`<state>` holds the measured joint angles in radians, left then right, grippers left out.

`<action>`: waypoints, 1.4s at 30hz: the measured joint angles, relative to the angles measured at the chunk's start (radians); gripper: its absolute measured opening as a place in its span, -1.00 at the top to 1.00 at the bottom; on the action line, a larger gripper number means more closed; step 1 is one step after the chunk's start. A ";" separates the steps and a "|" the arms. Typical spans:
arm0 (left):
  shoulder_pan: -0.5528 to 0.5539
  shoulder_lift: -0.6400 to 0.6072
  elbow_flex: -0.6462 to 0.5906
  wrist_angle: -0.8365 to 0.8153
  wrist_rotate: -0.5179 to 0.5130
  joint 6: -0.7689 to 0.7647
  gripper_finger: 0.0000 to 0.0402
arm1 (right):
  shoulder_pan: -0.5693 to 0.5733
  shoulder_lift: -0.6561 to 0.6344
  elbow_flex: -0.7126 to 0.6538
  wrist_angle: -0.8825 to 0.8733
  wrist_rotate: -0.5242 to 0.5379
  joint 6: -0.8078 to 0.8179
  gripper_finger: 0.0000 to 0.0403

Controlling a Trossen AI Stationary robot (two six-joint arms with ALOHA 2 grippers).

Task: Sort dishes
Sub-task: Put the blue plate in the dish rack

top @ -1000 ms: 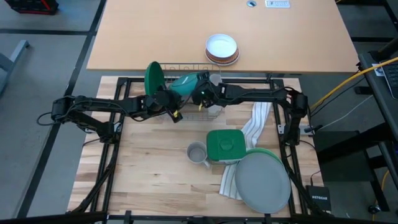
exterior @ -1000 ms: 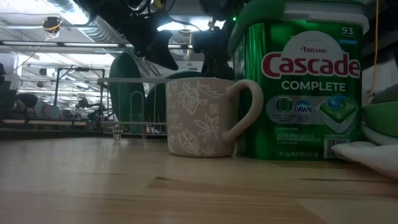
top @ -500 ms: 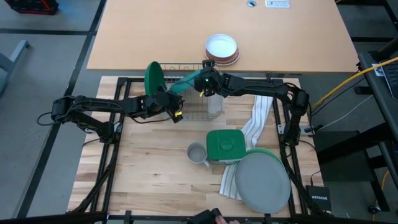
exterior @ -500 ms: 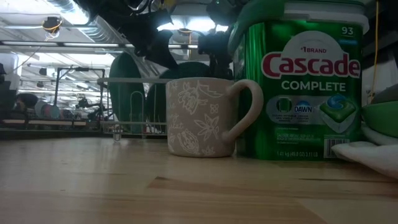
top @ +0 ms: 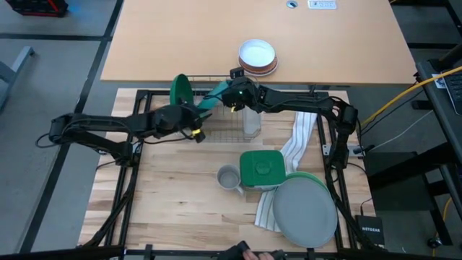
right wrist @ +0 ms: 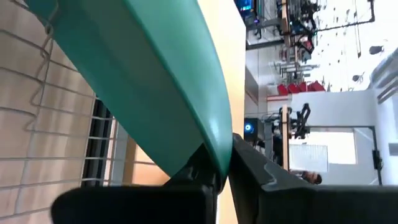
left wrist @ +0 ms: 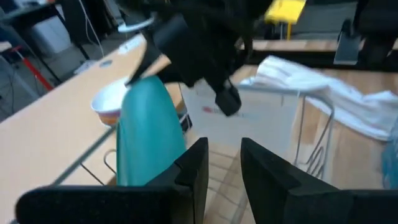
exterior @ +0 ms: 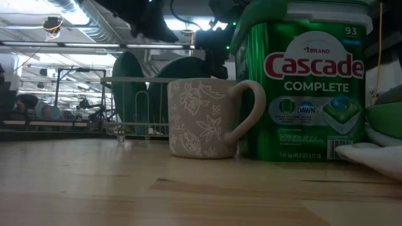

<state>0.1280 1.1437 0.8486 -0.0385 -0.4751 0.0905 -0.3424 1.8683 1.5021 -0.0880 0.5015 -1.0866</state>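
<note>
The teal plate [top: 210, 97] stands on edge in the wire rack [top: 231, 126], next to the dark green plate [top: 180, 89], which stands upright in the rack's left end. My right gripper [top: 229, 96] is shut on the teal plate's rim. My left gripper [top: 195, 124] hangs slightly open just to the left of the teal plate [left wrist: 146, 137], with nothing between its fingers. At the near right the grey plate [top: 307, 211] lies on the light green plate [top: 312, 177]. My right gripper pinches the teal plate's upper rim [right wrist: 219, 149] between its two fingers. The fingers come from the table's right, slanting a little down. The plate stands tilted on edge, its lower part down among the rack's wires [right wrist: 37, 93].
A green Cascade tub [top: 261, 170] and a grey mug [top: 229, 178] stand in the middle of the table. A white towel [top: 297, 141] lies to their right. A white bowl with a brown rim [top: 258, 56] sits on the far tabletop.
My right gripper has gone toward the far edge, to the teal plate's rim. The plate now stands steeper in the rack. My left gripper has risen a little.
</note>
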 joint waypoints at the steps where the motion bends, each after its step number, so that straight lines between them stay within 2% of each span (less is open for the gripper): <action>1: -0.004 -0.017 0.000 -0.003 0.000 0.005 0.58 | 0.000 0.000 0.000 0.006 -0.005 -0.010 0.88; 9: -0.037 -0.145 0.000 -0.009 -0.001 0.054 0.58 | 0.002 0.000 0.000 0.114 -0.080 -0.146 0.90; 18: -0.068 -0.252 0.000 -0.077 -0.001 0.096 0.58 | 0.002 0.000 0.000 0.128 -0.296 -0.234 0.90; 28: -0.069 -0.271 0.000 -0.118 -0.001 0.089 0.58 | 0.000 -0.001 0.000 0.140 -0.502 -0.282 0.90; 35: -0.069 -0.270 0.000 -0.130 -0.001 0.088 0.58 | 0.001 0.031 0.003 0.169 -0.519 -0.280 0.80; 42: -0.069 -0.270 0.000 -0.140 -0.001 0.068 0.58 | 0.002 0.052 0.000 0.250 -0.523 -0.268 0.54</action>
<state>0.0586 0.8738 0.8486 -0.1785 -0.4759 0.1590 -0.3406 1.9206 1.5024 0.1625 -0.0210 -1.3547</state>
